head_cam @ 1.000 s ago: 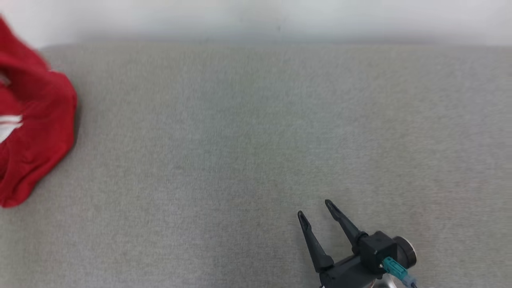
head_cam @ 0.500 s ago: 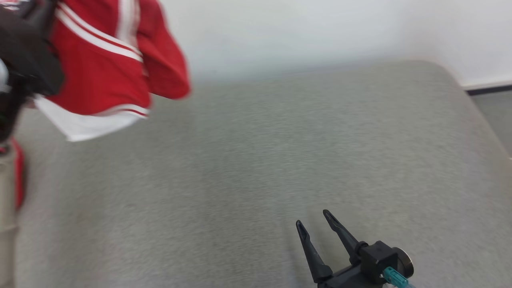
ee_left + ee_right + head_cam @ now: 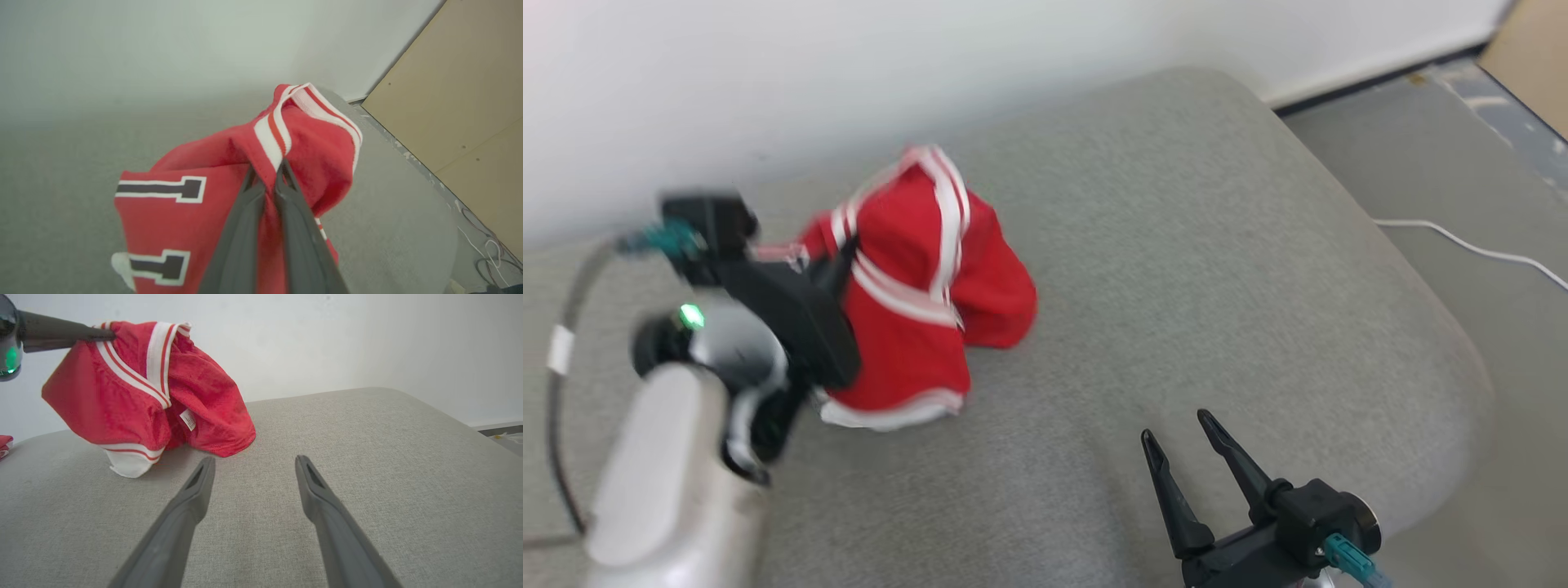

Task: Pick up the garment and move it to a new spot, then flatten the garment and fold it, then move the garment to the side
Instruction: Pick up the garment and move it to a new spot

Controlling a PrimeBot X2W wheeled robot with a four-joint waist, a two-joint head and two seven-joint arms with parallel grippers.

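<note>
Since a second ago the red jersey [image 3: 907, 327] has been lowered from where it was held up at the left edge of the head view and carried inward. The head camera has also turned, so part of that shift is the camera's. The jersey is now pinched by the left hand [image 3: 267, 169], whose fingers are closed on a bunched fold just beside the white-and-red striped trim. It hangs from that grip over the far left part of the grey padded surface [image 3: 1217, 269], and its white hem and a red fold appear to touch the surface. Black, white-edged markings [image 3: 163, 190] are seen on the cloth in the left wrist view, and a small white label [image 3: 188, 418] in the right wrist view. The right hand [image 3: 1174, 426] is held over the near part of the surface with its fingers spread and nothing between them, well apart from the jersey. A white wall [image 3: 1013, 65] stands close behind the jersey. A scrap of red cloth [image 3: 5, 442] is seen at the left edge of the right wrist view. Beyond the rounded right corner, a white cable [image 3: 1462, 241] lies on the grey floor [image 3: 1405, 147], and a tan board [image 3: 457, 90] stands against the wall.
</note>
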